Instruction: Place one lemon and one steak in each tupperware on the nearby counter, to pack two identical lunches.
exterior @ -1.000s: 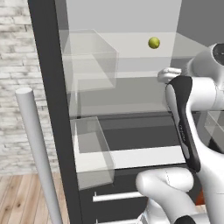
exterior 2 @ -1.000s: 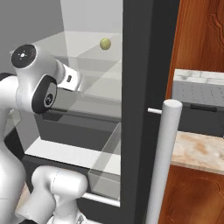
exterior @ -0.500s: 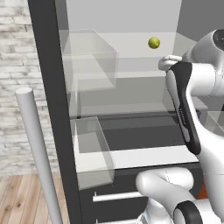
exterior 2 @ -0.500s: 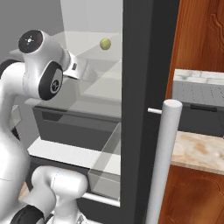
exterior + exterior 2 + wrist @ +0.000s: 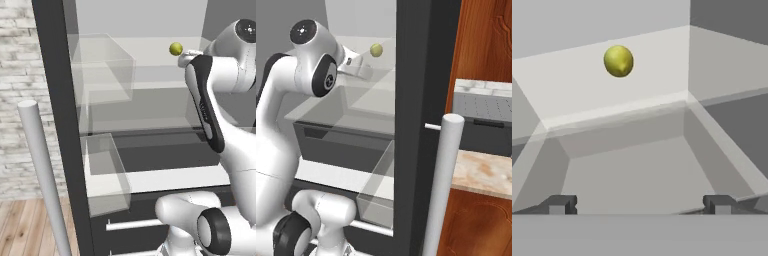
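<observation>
A yellow-green lemon (image 5: 175, 48) (image 5: 376, 49) (image 5: 618, 61) rests on the pale upper shelf (image 5: 577, 90) of an open fridge, near the back wall. My gripper (image 5: 639, 206) is open, with nothing between its fingertips (image 5: 559, 205). It points at the shelf from just in front of and below the lemon, without touching it. My hand (image 5: 189, 57) (image 5: 358, 67) hangs close beside the lemon in the two base views. A strip of the beige counter (image 5: 481, 172) shows to the right of the fridge. The steak and the tupperware are out of view.
Clear bins (image 5: 102, 67) (image 5: 105, 170) hang on the fridge's left side. The dark fridge frame (image 5: 421, 100) and a grey bar handle (image 5: 42, 175) (image 5: 443, 185) stand close to the arm. A grey appliance (image 5: 483, 117) sits on the counter.
The arm has lifted, carrying the hand up to the level of the lemon's shelf. The lemon has stayed where it was, and the gripper remains open.
</observation>
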Robot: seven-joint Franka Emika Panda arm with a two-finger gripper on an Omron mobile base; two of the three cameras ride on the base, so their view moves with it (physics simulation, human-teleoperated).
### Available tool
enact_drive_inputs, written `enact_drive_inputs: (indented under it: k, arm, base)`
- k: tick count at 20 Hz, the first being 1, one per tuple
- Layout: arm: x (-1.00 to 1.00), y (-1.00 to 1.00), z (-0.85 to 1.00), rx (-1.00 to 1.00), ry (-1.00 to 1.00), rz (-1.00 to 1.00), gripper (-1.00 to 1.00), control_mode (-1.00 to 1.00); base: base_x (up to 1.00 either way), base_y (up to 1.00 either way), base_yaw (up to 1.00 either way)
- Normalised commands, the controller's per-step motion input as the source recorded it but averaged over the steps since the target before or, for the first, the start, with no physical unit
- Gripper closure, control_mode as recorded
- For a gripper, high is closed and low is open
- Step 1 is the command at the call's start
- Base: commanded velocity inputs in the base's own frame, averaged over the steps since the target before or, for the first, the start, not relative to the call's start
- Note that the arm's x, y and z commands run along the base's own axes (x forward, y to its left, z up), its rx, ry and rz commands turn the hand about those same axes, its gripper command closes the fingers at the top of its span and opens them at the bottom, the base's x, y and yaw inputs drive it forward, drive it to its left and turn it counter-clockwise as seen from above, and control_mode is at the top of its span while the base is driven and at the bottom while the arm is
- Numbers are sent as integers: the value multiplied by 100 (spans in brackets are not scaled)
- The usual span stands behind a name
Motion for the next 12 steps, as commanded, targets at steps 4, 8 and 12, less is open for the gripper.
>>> enact_drive_inputs:
  k: [4,8,12]
  arm:
    - [19,-1,25,-6,0,1,-100,-100]
    - [19,-15,7,-12,0,7,-100,-100]
    - [24,-9,0,-11,-1,14,-100,-100]
  base:
    - [0,0,0]
    - [0,0,0]
    - [0,0,0]
